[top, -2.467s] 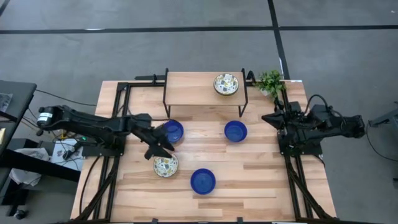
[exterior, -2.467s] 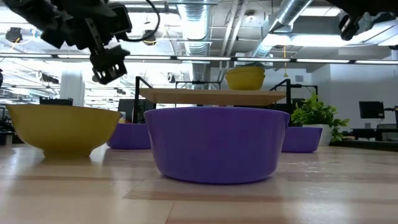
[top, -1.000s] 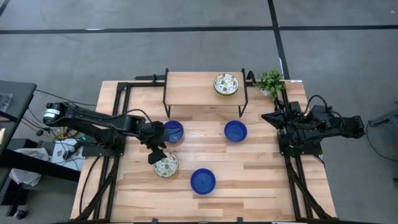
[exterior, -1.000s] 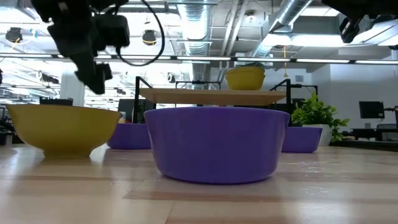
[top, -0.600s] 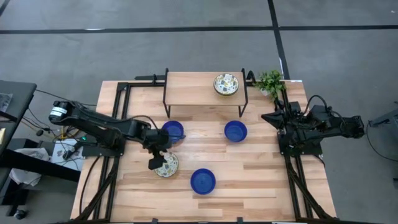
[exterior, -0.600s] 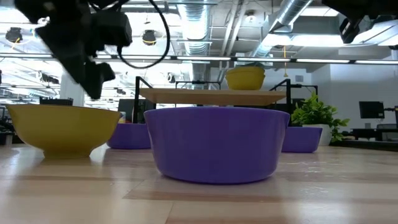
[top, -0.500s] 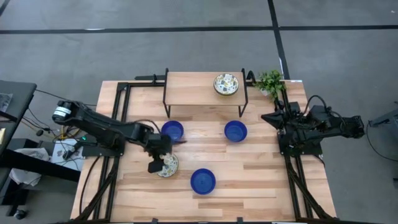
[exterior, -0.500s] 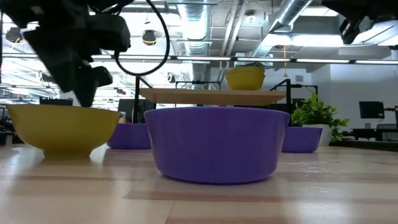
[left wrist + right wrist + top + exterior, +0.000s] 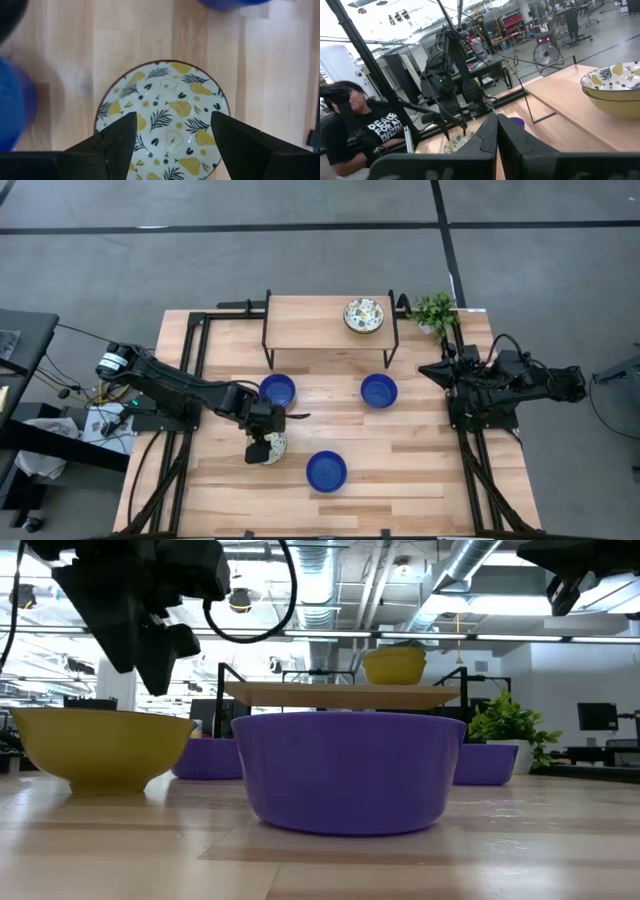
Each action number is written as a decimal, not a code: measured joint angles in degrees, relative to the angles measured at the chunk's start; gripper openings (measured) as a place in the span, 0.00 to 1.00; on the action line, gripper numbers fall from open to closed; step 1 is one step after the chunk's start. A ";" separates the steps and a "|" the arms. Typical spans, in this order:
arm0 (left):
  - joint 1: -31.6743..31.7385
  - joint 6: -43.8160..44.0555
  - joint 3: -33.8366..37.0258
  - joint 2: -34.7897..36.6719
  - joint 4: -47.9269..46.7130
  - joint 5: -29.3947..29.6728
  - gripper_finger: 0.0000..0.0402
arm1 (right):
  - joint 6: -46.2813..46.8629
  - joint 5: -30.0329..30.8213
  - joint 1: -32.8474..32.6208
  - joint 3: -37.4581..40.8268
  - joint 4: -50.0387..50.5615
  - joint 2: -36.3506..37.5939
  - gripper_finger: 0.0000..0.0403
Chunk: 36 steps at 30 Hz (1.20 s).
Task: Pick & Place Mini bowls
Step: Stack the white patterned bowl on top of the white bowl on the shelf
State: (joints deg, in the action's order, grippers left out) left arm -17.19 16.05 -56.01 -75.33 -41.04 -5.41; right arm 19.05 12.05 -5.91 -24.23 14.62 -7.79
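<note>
Pale wood planks make up the table we work at, ringed by grey floor. Our left gripper hangs over the patterned bowl, fingers partly open above it, holding nothing. Seen from above, that gripper covers much of the bowl, with the arm reaching in low from the table's left edge. Bare wood lies open toward the near edge. Blue bowls sit close: one just behind, one to the front right, a third further right. Another patterned bowl rests on the raised shelf; the right wrist view shows two stacked there. Our right gripper is closed and empty, parked at the table's right edge near the small plant. That wrist view alone shows a person seated beyond the table.
</note>
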 joint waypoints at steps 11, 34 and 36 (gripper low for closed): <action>-1.27 6.64 -0.02 -0.72 0.43 1.30 0.63 | 0.00 0.11 0.00 -0.01 0.03 0.00 0.00; -3.97 9.61 -4.90 -0.76 -0.82 5.91 0.63 | -0.02 0.09 0.00 0.00 0.03 0.00 0.00; -3.91 9.58 -5.31 -0.77 -0.95 6.02 0.63 | -0.02 0.07 0.00 0.00 0.03 0.00 0.00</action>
State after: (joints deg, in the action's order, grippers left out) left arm -21.10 25.64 -61.32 -76.10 -41.99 0.61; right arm 19.03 12.13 -5.91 -24.23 14.66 -7.79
